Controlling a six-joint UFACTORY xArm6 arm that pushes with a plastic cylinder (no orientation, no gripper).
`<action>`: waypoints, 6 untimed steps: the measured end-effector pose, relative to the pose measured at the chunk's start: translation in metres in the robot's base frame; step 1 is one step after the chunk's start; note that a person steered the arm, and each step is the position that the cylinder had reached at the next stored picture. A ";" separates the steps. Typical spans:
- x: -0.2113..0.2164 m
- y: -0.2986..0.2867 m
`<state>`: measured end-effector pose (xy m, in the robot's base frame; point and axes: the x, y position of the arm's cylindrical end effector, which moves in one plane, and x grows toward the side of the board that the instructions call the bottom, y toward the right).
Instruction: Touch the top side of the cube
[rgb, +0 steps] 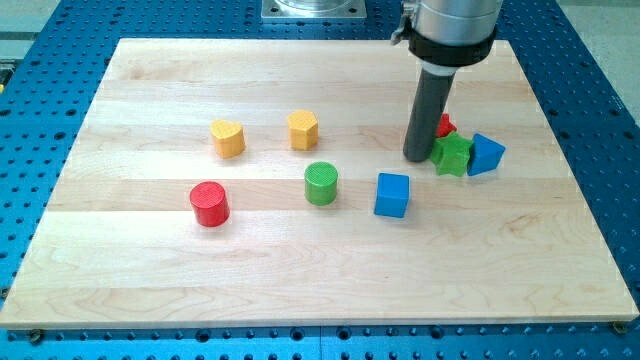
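My tip (417, 158) stands on the counter (150, 290) just at the view's left of a small cluster: a green star-like block (452, 156), a red block (444, 124) mostly hidden behind the rod, and a blue block with slanted faces (487, 153). The three sit touching or nearly so, huddled at the view's right. The task's thing, the blue cube (392, 194), lies apart from them, a little toward the view's bottom and left of my tip, with bare board between. That placement suits the job, I judge: to reach the cube's top side the tip need only slide down and slightly left, meeting the far edge first. There are no jaws here (the arm ends in a plain dark rod), so nothing is clasped or released. The counter is pale planked wood with visible grain, resting on a blue perforated base. Further left stand a green cylinder (321, 184), a red cylinder (210, 203), a yellow hexagonal block (303, 130) and a yellow heart-like block (228, 138), all matte and smooth-sided, well apart.
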<state>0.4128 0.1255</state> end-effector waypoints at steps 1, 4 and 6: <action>-0.003 -0.015; 0.014 -0.050; 0.021 -0.050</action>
